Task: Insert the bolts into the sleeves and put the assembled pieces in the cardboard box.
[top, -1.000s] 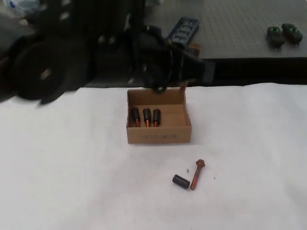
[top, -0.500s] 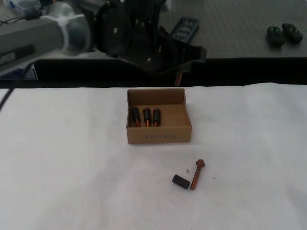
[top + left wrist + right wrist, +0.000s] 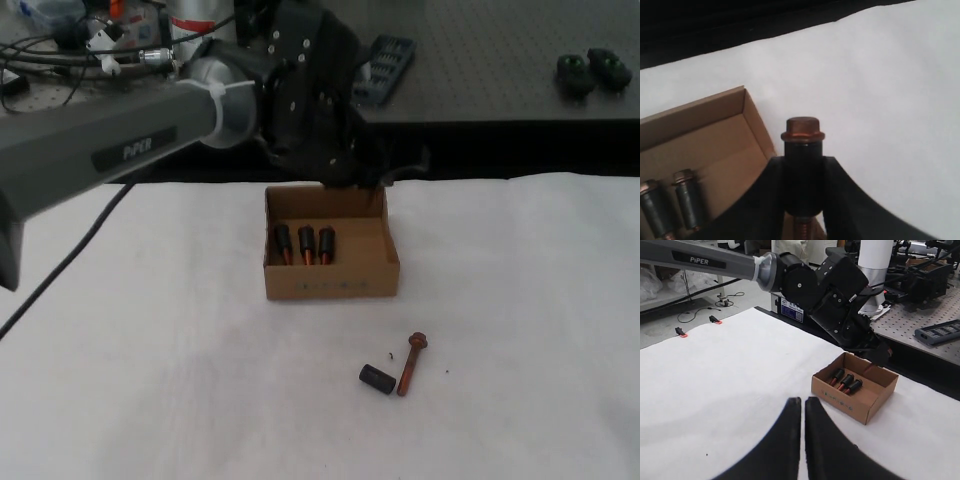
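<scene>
High view: a white cloth point(image 3: 150, 380) covers the bench. Nearest lie a loose sleeve point(image 3: 377, 379) and a bolt point(image 3: 411, 363), just beside each other, with cloth stretching wide to either side. Farther off, the cardboard box point(image 3: 330, 285) holds three assembled pieces point(image 3: 305, 244). At its far rim the left gripper point(image 3: 803, 167) clamps a sleeved bolt point(image 3: 802, 131). The right gripper point(image 3: 803, 440), fingers together, hangs over open cloth. Beyond the cloth's edge stands a dark perforated table point(image 3: 500, 60).

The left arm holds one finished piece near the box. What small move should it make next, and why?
Probably bring the left pincer a little inward and down, over the bare floor of the cardboard box. It is shut on a bolt in its sleeve and hangs at the box's far corner, roughly above the wall. Three finished pieces lie in the other half.
</scene>
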